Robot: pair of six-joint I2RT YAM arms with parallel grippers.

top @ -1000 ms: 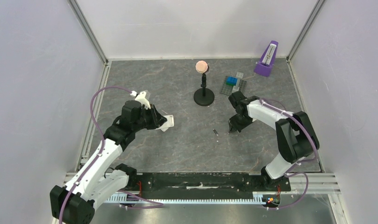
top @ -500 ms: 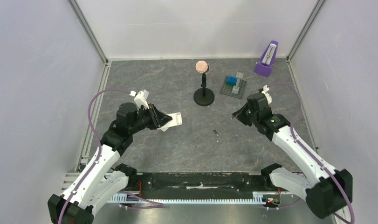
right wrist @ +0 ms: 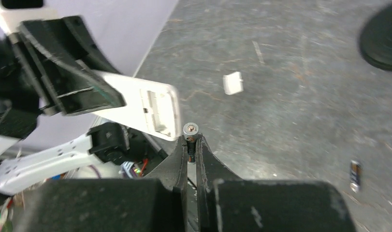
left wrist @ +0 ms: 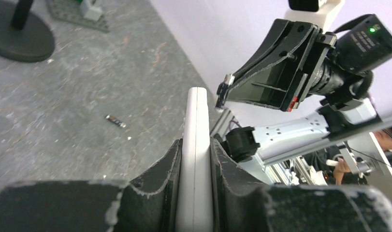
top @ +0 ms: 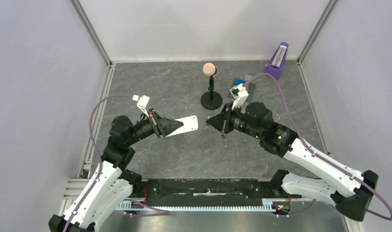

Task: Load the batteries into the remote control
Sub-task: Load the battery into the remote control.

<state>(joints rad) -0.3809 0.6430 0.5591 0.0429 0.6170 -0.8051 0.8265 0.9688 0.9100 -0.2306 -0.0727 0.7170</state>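
Left gripper clamps remote, open bay turned toward right gripper; the latter pinches 1 battery end-first, apparently for insertion; other battery lies on table.

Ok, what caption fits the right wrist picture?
Right gripper holds a battery near the remote in the left gripper.

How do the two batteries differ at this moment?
The held battery is pinched in the right hand, off the table; the loose battery lies flat on the table, untouched. The held battery is right beside the open compartment of the remote control; the loose battery is well away from it. Both are thin dark cylinders with metal ends.
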